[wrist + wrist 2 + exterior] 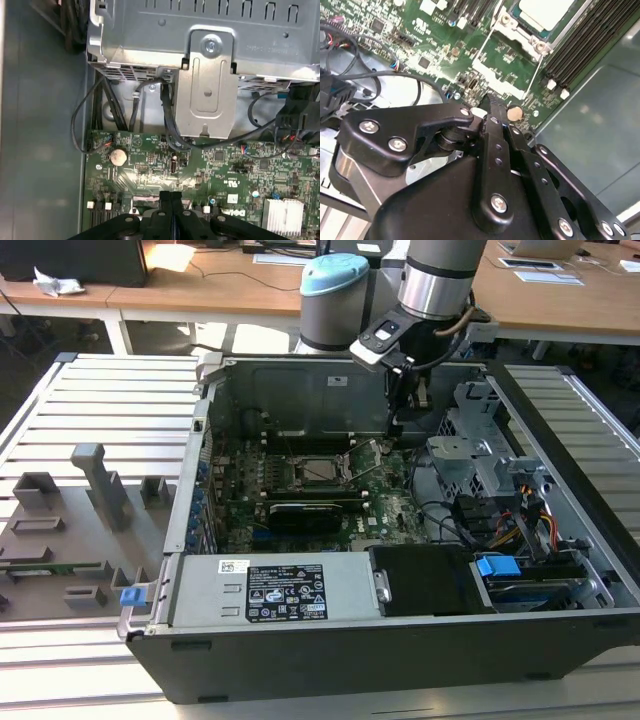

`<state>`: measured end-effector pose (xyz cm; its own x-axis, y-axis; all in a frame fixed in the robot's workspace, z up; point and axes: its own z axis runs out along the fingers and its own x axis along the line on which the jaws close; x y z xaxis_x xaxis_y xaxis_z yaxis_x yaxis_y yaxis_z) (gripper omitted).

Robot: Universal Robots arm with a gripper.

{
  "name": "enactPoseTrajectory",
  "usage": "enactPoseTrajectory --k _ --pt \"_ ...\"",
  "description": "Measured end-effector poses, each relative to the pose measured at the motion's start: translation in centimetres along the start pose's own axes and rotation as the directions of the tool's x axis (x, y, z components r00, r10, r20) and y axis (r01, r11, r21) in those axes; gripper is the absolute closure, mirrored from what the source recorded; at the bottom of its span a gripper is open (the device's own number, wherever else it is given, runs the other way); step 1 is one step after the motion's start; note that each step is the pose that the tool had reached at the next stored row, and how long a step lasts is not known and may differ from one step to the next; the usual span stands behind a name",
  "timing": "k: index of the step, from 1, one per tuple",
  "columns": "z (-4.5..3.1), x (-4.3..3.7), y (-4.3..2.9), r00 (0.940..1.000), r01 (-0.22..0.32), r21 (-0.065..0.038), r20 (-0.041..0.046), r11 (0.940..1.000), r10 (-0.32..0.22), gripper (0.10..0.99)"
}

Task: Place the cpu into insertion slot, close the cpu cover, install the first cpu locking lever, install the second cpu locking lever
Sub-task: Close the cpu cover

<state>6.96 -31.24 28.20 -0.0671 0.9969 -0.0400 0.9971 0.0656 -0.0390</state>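
Gripper: the gripper hangs low over the green motherboard; in both wrist views the jaws are pressed together with nothing seen between them.
Cpu: the cpu lies flat in the insertion slot, well ahead of the jaw tips and on the far side of the cover from them; its silver-grey top faces up.
Cover: the cpu cover is swung open away from the slot and lies just ahead of the jaw tips; bare board shows through its window; whether the tips touch its near edge cannot be told.
Lever: one thin wire lever runs beside the cover, between the jaws and the slot; it looks unlatched.
Near the jaws: a coin cell sits just beside the tips (not part of the job).
Progress: placing the chip looks done; the cover is not yet closed; both levers appear left to install.
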Motion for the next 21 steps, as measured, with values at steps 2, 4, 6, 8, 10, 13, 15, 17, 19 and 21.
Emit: enactPoseTrajectory --k 2,4,6,8,10,13,15,17,19,21 --pt "-0.01 -0.01 0.2 1.0 0.0 0.0 0.0002 1.0 0.0 0.98" --pt "0.26 0.0 0.25 1.0 0.0 0.0 0.0002 1.0 0.0 0.98" --pt "0.82 0.02 0.4 1.0 0.0 0.001 0.0002 1.0 0.0 0.98" --pt "1.05 0.21 0.5 1.0 0.0 0.001 0.0002 1.0 0.0 0.98" --pt "1.12 0.47 0.69 1.0 0.0 0.001 0.0001 1.0 0.0 0.98" --pt "1.2 0.89 1.04 1.0 0.0 0.001 0.0002 1.0 0.0 0.98" --pt "1.46 1.0 1.28 1.0 0.0 0.001 0.0004 1.0 0.0 0.98" --pt "1.81 1.02 1.35 1.0 0.0 0.001 0.0006 1.0 0.0 0.98" --pt "2.17 1.03 1.37 1.0 0.0 0.001 0.0006 1.0 0.0 0.98" --pt "2.54 1.05 1.38 1.0 0.0 0.001 0.0005 1.0 0.0 0.98"
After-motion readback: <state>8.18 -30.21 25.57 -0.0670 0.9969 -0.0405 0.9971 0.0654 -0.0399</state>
